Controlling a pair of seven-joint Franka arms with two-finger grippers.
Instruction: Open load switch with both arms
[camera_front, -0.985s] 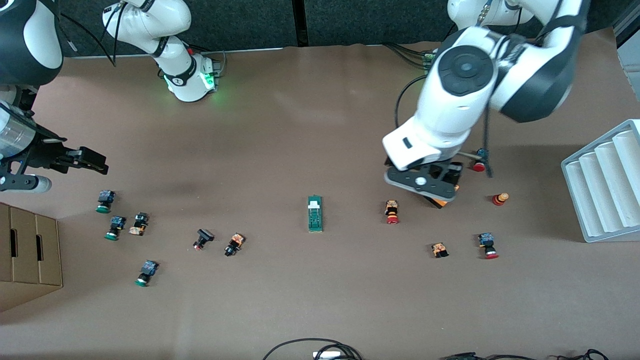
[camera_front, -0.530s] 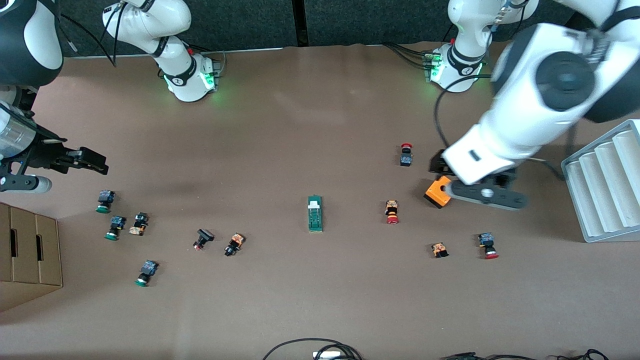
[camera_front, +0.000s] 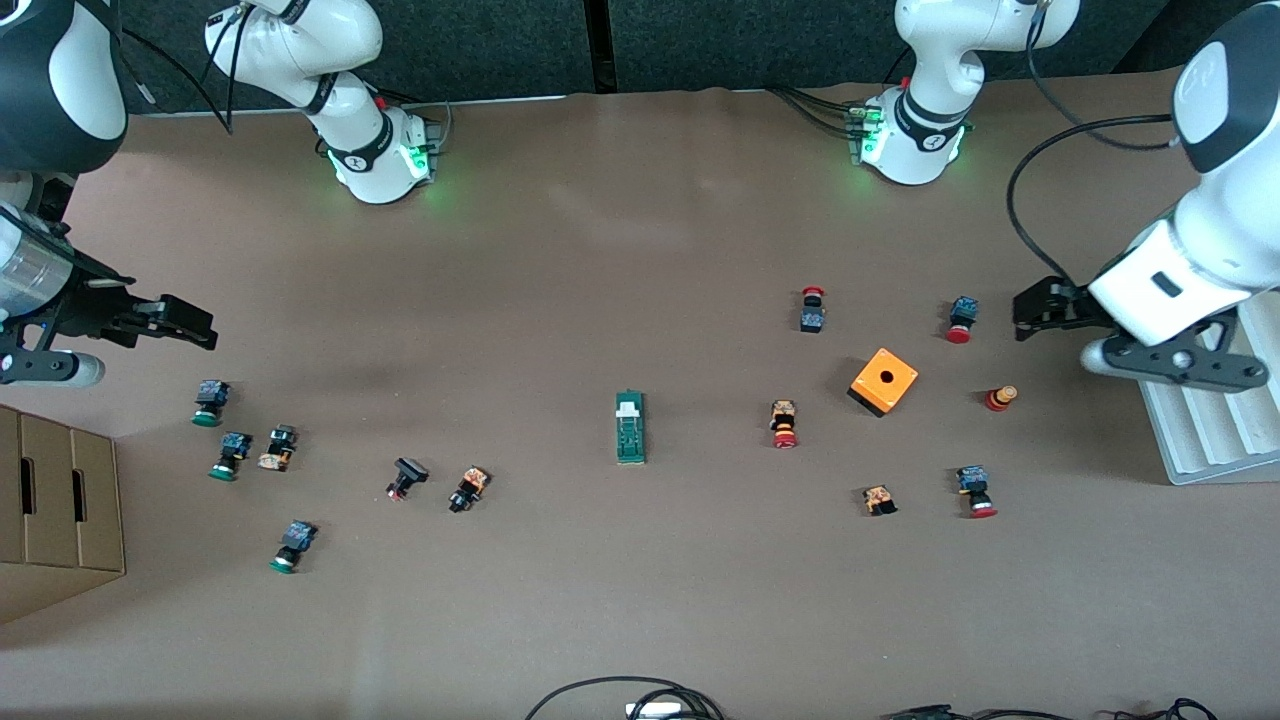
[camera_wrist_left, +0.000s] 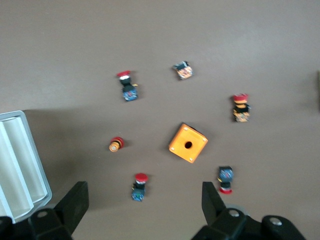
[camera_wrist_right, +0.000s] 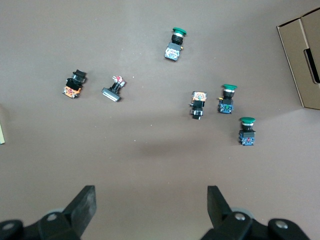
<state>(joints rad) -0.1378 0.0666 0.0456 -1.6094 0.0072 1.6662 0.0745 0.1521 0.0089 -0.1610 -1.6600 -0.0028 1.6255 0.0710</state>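
Dark-green narrow load switch (camera_front: 630, 428) flat on brown table (camera_front: 600, 280); left pincer (camera_wrist_left: 145, 202), right pincer (camera_wrist_right: 150, 202) spread wide, empty.

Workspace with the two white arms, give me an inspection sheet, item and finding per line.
Surface: brown paper-covered table, flat.
Job's things: narrow dark-green load switch with white slider, mid-table, untouched.
Clutter: orange cube with a hole and red-capped push-buttons toward the left arm's end; green-capped push-buttons toward the right arm's end.
Grippers: left gripper open beside the white ridged tray; right gripper open above a green-capped button.
Cables: black cables at the near edge.
Surroundings: cardboard box.
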